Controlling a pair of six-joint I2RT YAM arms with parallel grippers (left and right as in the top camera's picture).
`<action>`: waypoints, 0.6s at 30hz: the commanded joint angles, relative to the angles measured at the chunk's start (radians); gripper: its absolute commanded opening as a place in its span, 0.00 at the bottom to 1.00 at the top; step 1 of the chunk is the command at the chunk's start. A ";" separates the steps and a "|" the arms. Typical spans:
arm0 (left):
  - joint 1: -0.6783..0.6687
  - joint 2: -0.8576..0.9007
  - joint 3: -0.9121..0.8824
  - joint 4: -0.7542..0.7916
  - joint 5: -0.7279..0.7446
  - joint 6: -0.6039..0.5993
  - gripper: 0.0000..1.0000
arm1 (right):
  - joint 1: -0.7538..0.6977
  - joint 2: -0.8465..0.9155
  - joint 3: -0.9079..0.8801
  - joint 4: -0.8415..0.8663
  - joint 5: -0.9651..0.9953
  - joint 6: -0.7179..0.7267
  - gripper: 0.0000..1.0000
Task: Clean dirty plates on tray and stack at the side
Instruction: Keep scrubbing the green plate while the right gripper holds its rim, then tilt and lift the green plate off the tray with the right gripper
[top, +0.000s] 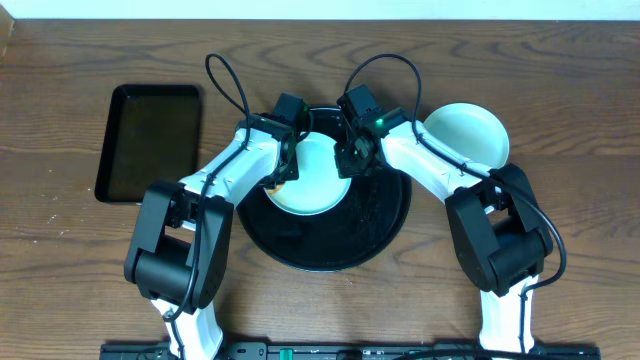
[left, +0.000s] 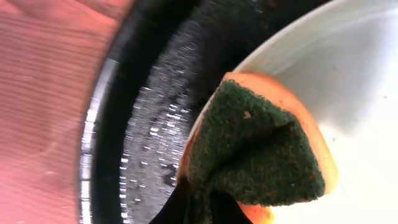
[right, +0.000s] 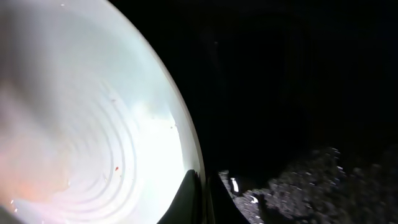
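A pale mint plate (top: 315, 178) lies on the far part of the round black tray (top: 330, 245). My left gripper (top: 284, 172) is at the plate's left edge, shut on a green and orange sponge (left: 255, 155) that rests over the plate's rim (left: 354, 93). In the left wrist view the fingertips (left: 180, 208) pinch the sponge's near corner. My right gripper (top: 350, 160) is shut on the plate's right rim, which the right wrist view shows between its jaws (right: 202, 194). That plate (right: 93, 124) carries faint reddish specks. A second mint plate (top: 468, 136) sits on the table at the right.
A rectangular black tray (top: 150, 140) lies on the wooden table at the left. The round tray's floor (left: 149, 124) looks wet and speckled. Both arms reach inward over the tray's far half, with their bases at the near table edge.
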 joint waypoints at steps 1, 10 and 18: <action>0.040 -0.019 0.029 -0.043 -0.243 0.006 0.08 | -0.016 0.018 -0.008 -0.019 0.108 -0.004 0.01; 0.040 -0.225 0.045 -0.055 -0.242 -0.006 0.08 | -0.017 0.002 -0.002 -0.018 0.110 -0.005 0.01; 0.040 -0.282 0.037 -0.088 -0.095 -0.006 0.08 | -0.020 -0.099 0.069 -0.084 0.211 -0.027 0.01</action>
